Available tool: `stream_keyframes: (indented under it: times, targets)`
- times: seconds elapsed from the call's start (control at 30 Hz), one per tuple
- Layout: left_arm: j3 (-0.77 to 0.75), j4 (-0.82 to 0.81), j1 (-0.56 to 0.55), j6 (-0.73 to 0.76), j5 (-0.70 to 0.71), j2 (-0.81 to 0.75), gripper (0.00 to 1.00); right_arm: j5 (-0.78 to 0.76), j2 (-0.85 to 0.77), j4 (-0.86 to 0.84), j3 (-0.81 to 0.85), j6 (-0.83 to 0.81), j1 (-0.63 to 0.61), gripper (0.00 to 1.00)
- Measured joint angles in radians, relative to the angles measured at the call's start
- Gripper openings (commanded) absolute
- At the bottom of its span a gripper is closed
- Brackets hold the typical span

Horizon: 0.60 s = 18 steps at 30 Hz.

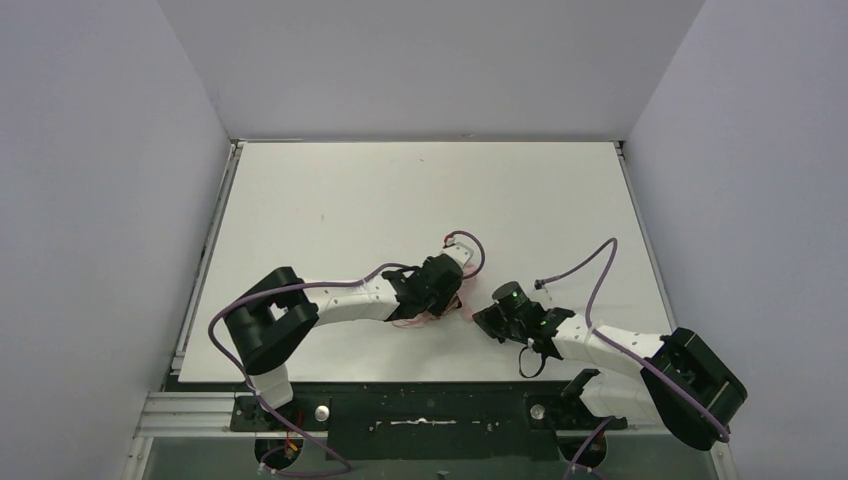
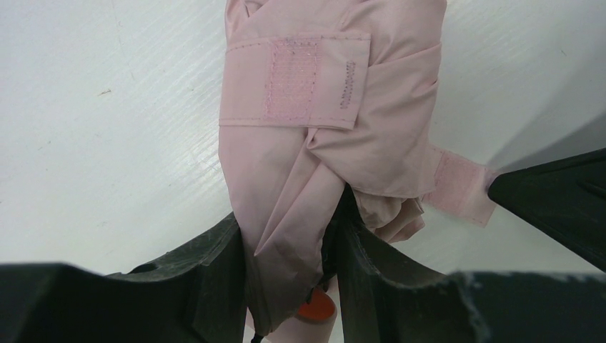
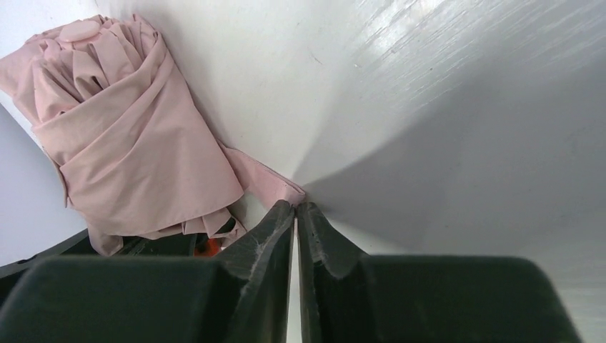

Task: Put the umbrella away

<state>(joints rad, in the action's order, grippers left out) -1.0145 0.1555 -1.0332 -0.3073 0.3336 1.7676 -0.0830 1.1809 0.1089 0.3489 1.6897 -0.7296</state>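
Note:
The pale pink umbrella (image 2: 336, 143) lies folded on the white table (image 1: 400, 190), its fabric bunched and twisted. My left gripper (image 2: 289, 239) is shut on the fabric near the handle end, where an orange spot (image 2: 316, 309) shows between the fingers. A velcro patch (image 2: 293, 80) faces up on the wrapped band. The loose strap (image 3: 266, 183) runs out from the bundle (image 3: 136, 136) to my right gripper (image 3: 295, 206), which is shut on its tip. From above, the left gripper (image 1: 440, 285) and right gripper (image 1: 490, 316) nearly meet, hiding most of the umbrella (image 1: 440, 314).
Grey walls enclose the table on three sides. Its left edge (image 1: 205, 270) and right edge (image 1: 645, 250) have metal rails. Purple cables (image 1: 590, 265) loop above both arms. The arm bases stand on the black frame (image 1: 420, 410) at the near edge.

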Motion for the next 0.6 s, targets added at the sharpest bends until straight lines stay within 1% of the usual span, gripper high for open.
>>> stream_keyframes:
  times: [0.03, 0.07, 0.37, 0.6]
  targets:
    - [-0.002, 0.002, -0.001, 0.000, 0.003, 0.001, 0.00, -0.002, 0.000, 0.000, 0.000, -0.009, 0.003, 0.01]
    - [-0.002, 0.002, -0.002, 0.000, 0.004, 0.002, 0.00, -0.006, 0.000, 0.001, 0.000, -0.019, 0.004, 0.00]
    - [-0.007, 0.009, -0.006, 0.000, 0.015, 0.006, 0.00, -0.046, -0.037, 0.021, 0.034, -0.137, 0.018, 0.00]
    - [-0.007, 0.009, -0.007, 0.000, 0.020, 0.008, 0.00, -0.055, -0.069, 0.004, 0.064, -0.210, 0.023, 0.00]
